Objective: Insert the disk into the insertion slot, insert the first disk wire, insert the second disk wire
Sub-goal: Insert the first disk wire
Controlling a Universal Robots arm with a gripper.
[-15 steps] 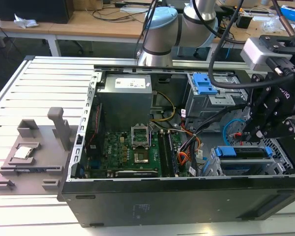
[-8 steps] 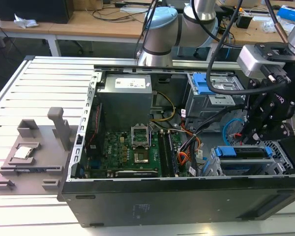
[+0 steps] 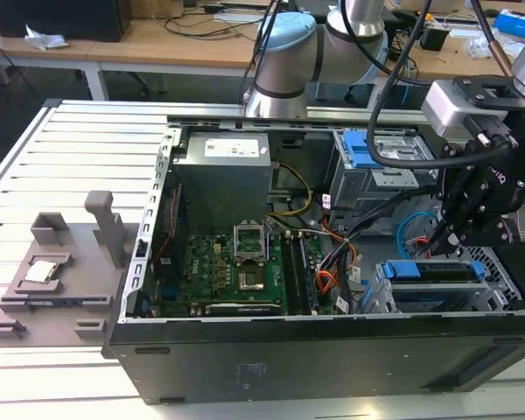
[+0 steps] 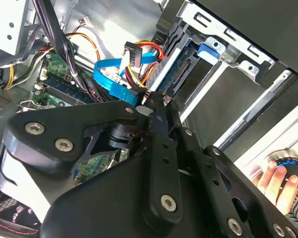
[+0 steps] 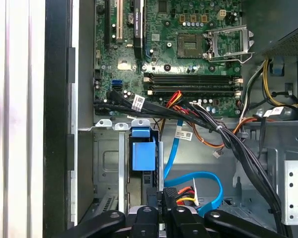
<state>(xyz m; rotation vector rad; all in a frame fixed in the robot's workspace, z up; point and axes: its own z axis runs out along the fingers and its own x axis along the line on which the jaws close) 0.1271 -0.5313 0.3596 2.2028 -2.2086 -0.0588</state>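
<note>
Silver hard drive in bright blue plastic frame (image 5: 143, 151) sits in perforated sheet-metal bay (image 5: 107, 163), corner of dark case (image 3: 289, 359). Black tool (image 4: 155, 101) pinched narrow beside blue flat wire (image 4: 111, 82); grip unclear. Both wires look unplugged.

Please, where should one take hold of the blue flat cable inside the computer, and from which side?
Probably at its stiff plug end, not on the blue cable's flat band, which loops loosely and would bend. Pinch the plug's two broad faces, coming from above through the case's open side; wires crowd the other sides.
</note>
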